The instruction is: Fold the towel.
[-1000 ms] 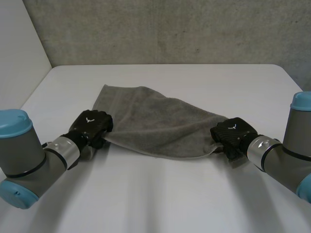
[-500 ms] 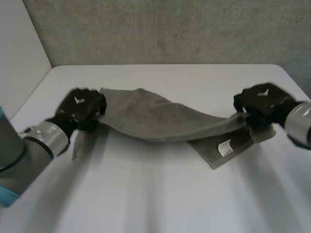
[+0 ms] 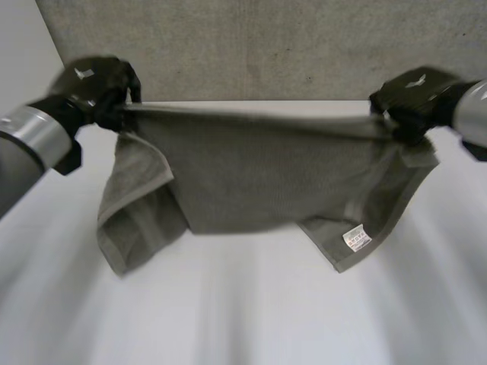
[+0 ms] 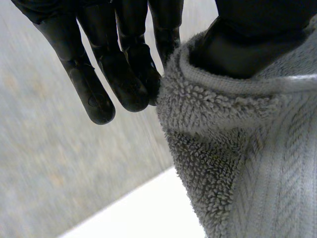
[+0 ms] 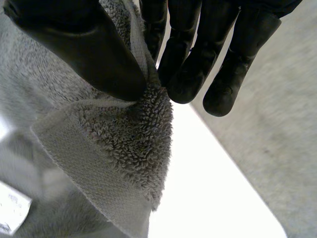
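A grey towel (image 3: 259, 175) hangs stretched between my two hands, high above the white table (image 3: 251, 304). My left hand (image 3: 95, 84) pinches its upper left corner; in the left wrist view the thumb (image 4: 247, 44) presses the terry cloth (image 4: 237, 148) against the fingers (image 4: 124, 74). My right hand (image 3: 415, 95) pinches the upper right corner; in the right wrist view thumb (image 5: 84, 49) and fingers (image 5: 188, 74) squeeze the hem (image 5: 124, 144). The towel's lower corners droop toward the table, and a white label (image 3: 356, 238) shows on the right one.
A grey concrete wall (image 3: 259, 46) rises behind the table's far edge. A pale wall panel (image 3: 23, 76) stands at the left. My left arm (image 3: 23, 144) reaches in from the left side.
Both hands have risen and moved away from me and apart, lifting the towel off the table. The cloth, slack and only partly raised a second ago, now hangs taut along its top edge.
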You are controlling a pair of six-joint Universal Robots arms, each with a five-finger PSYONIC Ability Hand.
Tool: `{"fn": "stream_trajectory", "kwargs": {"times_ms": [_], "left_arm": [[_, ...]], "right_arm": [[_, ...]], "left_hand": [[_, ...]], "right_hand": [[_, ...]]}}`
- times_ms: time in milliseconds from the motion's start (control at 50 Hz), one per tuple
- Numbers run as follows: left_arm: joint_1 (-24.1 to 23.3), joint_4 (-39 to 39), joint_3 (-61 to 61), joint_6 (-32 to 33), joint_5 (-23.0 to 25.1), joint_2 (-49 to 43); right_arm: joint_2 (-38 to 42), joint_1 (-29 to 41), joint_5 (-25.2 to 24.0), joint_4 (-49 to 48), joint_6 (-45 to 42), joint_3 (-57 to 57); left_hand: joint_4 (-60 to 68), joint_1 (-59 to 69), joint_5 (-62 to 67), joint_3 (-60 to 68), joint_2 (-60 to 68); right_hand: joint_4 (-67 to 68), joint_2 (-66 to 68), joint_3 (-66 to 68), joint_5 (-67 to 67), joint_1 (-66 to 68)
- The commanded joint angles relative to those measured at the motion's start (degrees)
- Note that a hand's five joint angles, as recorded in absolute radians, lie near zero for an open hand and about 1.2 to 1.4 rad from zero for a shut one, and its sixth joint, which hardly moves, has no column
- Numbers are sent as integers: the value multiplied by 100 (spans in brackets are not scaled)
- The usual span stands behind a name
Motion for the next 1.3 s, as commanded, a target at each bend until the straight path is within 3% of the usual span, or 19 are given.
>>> {"fn": "stream_trajectory", "kwargs": {"times_ms": [20, 80, 180, 220, 300, 380, 480, 580, 620, 680, 720, 880, 1060, 1100, 1140, 1300], "left_arm": [[-119, -96, 1219, 390, -74, -1610], [-206, -219, 2098, 557, -109, -1970], [-365, -166, 3390, 451, -417, -1909], [-408, 43, 4064, 224, -802, -1585], [-382, 599, 4207, -58, -1006, -1214], [-365, 1309, 3761, -461, -997, -872], [-330, 1381, 2656, -515, -918, -810], [-277, 1399, 1245, -419, -276, -819], [-233, 1433, 283, -192, 231, -827], [-215, 1460, -179, 30, 400, -854], [-207, 1574, -870, 633, 550, -941], [-93, 1987, -1506, 2014, 401, -1591], [-75, 2304, -1453, 2148, 49, -1926], [-75, 2514, -1453, 2148, -73, -1961], [-75, 2576, -1453, 2148, -126, -1961], [-66, 2620, -1462, 2139, -311, -1961]], "right_arm": [[1351, 610, 963, -953, -434, -962], [1414, 673, 1088, -1361, -434, -1193], [986, 708, 1325, -3106, -67, -1895], [766, 708, 1299, -3449, 153, -1913], [465, 690, 1281, -3901, 489, -1852], [272, 647, 1167, -3840, 586, -1406], [105, 620, 771, -3426, 594, -402], [-98, 559, 244, -3347, 577, 996], [-246, 349, 8, -3408, 516, 1949], [-326, 242, -108, -3461, 507, 2393], [-405, 120, -309, -3610, 507, 3162], [-423, -21, -459, -4505, 498, 4492], [-432, -145, -371, -4727, 594, 4617], [-449, -180, -389, -4736, 594, 4660], [-475, -180, -371, -4736, 594, 4661], [-537, -504, -336, -4753, 717, 4582]], "left_hand": [[199, 758, 598, 345, 370], [199, 758, 598, 345, 370], [199, 758, 598, 345, 370], [199, 758, 598, 345, 370], [199, 758, 598, 345, 370], [199, 758, 598, 345, 370], [199, 758, 598, 345, 370], [199, 758, 598, 345, 370], [199, 758, 598, 345, 370], [199, 758, 598, 345, 370], [199, 758, 598, 345, 370], [199, 758, 598, 345, 370], [199, 758, 598, 345, 370], [-2124, -1566, -1725, -1979, -1954], [-2836, -2277, -2437, -2691, -2665], [-3835, -3277, -3436, -3690, -3664]], "right_hand": [[354, 607, 376, 348, 319], [354, 607, 376, 348, 319], [354, 607, 376, 348, 319], [354, 607, 376, 348, 319], [354, 607, 376, 348, 319], [354, 607, 376, 348, 319], [354, 607, 376, 348, 319], [354, 607, 376, 348, 319], [354, 607, 376, 348, 319], [354, 607, 376, 348, 319], [354, 607, 376, 348, 319], [354, 607, 376, 348, 319], [354, 607, 376, 348, 319], [354, 607, 376, 348, 319], [354, 607, 376, 348, 319], [354, 607, 376, 348, 319]]}}
